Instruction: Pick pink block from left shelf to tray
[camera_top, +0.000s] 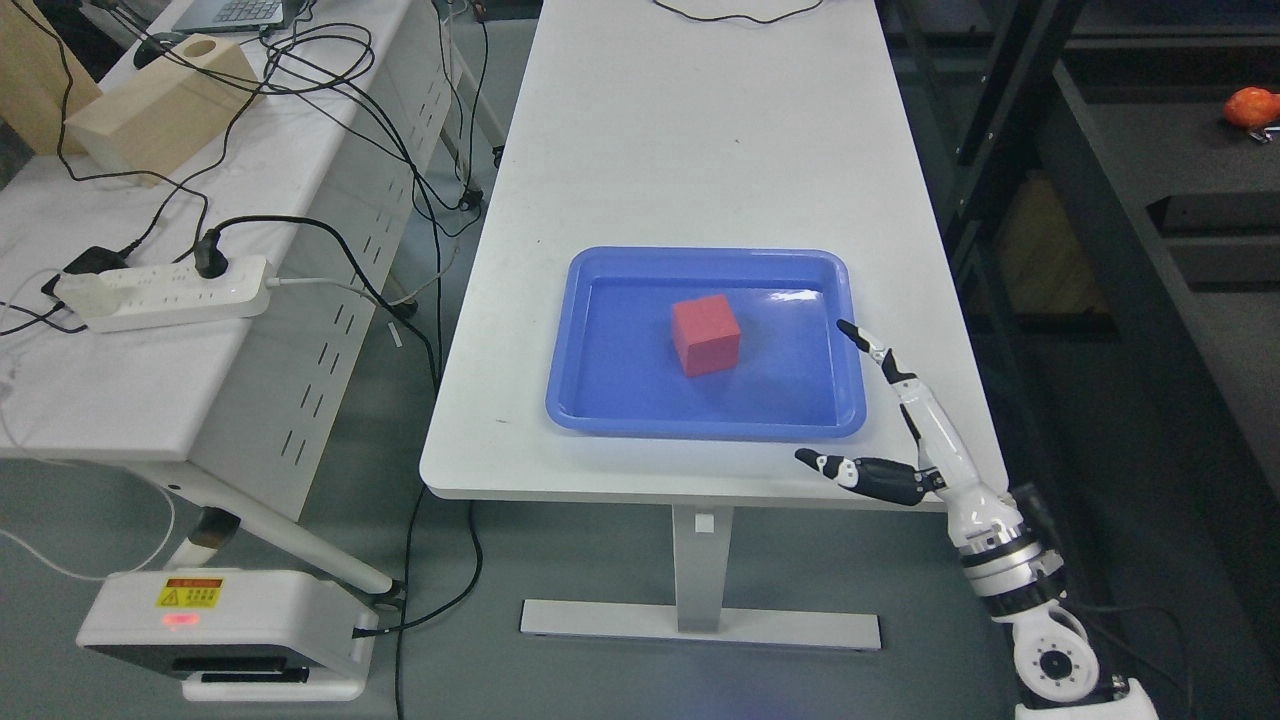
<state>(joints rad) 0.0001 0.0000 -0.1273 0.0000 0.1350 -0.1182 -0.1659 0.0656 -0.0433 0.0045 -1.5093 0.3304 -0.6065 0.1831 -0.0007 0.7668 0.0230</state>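
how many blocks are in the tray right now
1. A single pink block sits near the middle of the blue tray on the white table. The tray's whole floor shows, so none seems hidden. The right hand is open beside it.

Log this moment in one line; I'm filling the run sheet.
block: in blue tray | right hand: open, beside tray | left: unseen

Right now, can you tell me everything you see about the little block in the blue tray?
The block is a small cube, pinkish red, with plain matte faces and crisp edges; its material cannot be told. It sits flat on the floor of the blue tray, near the middle, turned a little so one corner points toward the camera. Nothing touches it but the tray. The right hand is open beside the tray's right rim, apart from the block.
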